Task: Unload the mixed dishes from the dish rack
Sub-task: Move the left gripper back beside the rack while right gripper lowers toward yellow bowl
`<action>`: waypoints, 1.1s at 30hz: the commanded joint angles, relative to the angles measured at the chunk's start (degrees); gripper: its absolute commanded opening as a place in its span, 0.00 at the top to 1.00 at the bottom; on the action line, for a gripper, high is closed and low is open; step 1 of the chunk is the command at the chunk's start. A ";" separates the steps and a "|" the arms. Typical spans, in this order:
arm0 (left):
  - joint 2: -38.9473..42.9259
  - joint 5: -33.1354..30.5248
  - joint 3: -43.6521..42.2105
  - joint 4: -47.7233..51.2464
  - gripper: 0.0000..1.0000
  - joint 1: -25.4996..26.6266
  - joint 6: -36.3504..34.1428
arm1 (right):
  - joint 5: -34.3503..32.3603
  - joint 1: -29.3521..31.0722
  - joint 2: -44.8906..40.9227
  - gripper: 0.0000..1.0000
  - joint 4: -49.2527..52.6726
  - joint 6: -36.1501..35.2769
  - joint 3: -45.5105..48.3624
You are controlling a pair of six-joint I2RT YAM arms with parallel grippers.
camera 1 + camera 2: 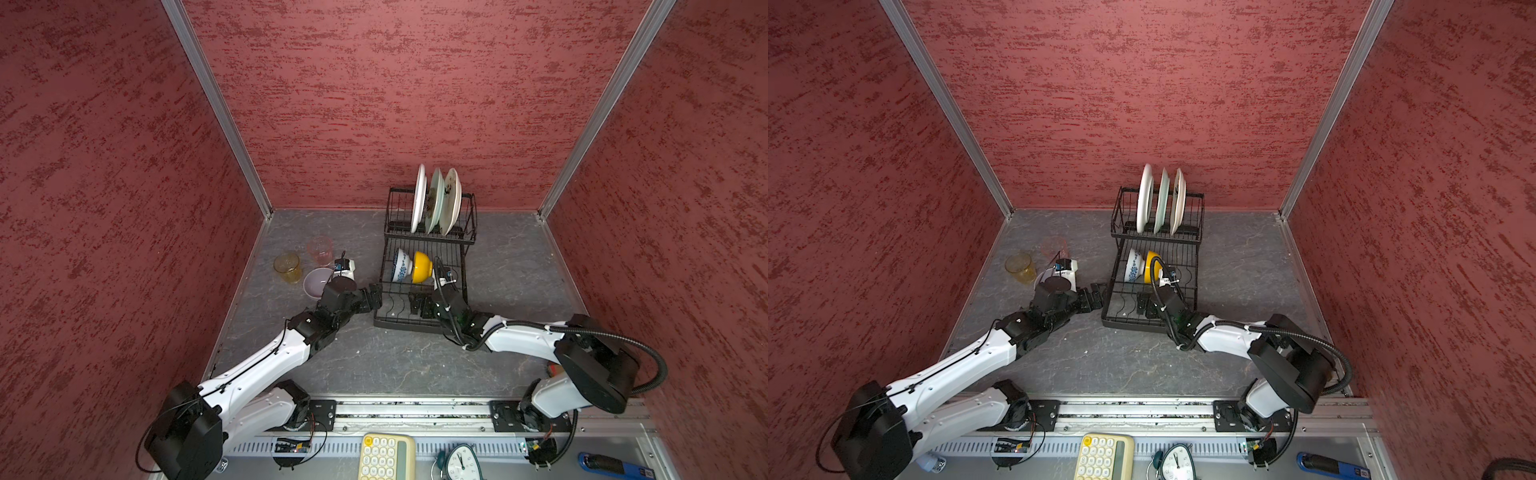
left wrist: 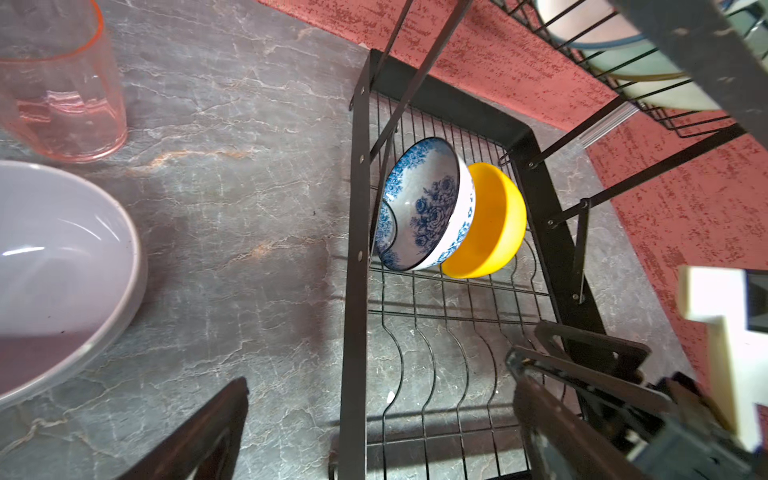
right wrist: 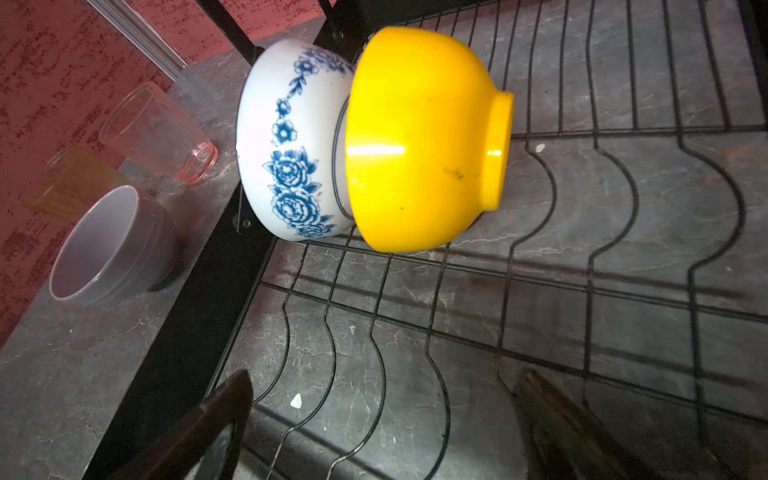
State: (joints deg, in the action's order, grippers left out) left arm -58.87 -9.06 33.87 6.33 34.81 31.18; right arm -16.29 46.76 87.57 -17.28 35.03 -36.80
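Plates (image 1: 419, 199) stand in dish rack (image 1: 399, 227); right claw (image 3: 384, 382) gapes near yellow bowl (image 3: 415, 141)

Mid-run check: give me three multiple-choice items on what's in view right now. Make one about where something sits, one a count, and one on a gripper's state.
1. Where is the lavender bowl?
A) On the table, beside the dish rack
B) In the rack's lower tray
C) In the rack's upper basket

2. How many plates stand upright in the rack's upper basket?
A) One
B) Two
C) Three

3. What state is the right gripper in?
A) Shut on a bowl
B) Open and holding nothing
C) Shut on a plate

Answers:
1. A: in both top views the bowl sits on the tabletop, outside the rack's frame.
2. C: three rims stand side by side in the basket.
3. B: the right wrist view shows its fingers wide apart over the tray wires, with nothing between them.
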 commanded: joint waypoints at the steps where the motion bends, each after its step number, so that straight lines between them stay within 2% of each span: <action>1: 1.12 0.44 0.30 -0.99 0.00 0.24 0.11 | -1.75 -0.18 1.49 0.01 -2.60 -2.42 -2.56; 12: 1.55 0.33 0.58 -0.63 0.01 0.39 0.19 | -7.11 -0.56 1.26 0.02 -0.55 -6.45 -4.35; 16: 1.90 -3.62 -1.39 -2.13 0.01 0.32 -0.22 | -5.37 -1.84 0.56 0.03 -2.08 -7.80 -4.04; 21: 2.28 -2.65 -2.70 -4.82 0.01 0.44 -0.86 | -4.38 -3.54 1.93 0.04 -3.56 -11.16 -4.32; 33: 5.36 -4.90 -6.49 -7.38 0.00 0.40 -0.58 | 6.24 -6.53 6.11 0.09 -9.17 -17.36 -7.93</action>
State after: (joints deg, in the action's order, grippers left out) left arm -54.68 -12.58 27.81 1.21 35.07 31.16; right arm -13.65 41.10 92.07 -23.20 20.69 -42.52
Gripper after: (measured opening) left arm 0.995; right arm 0.908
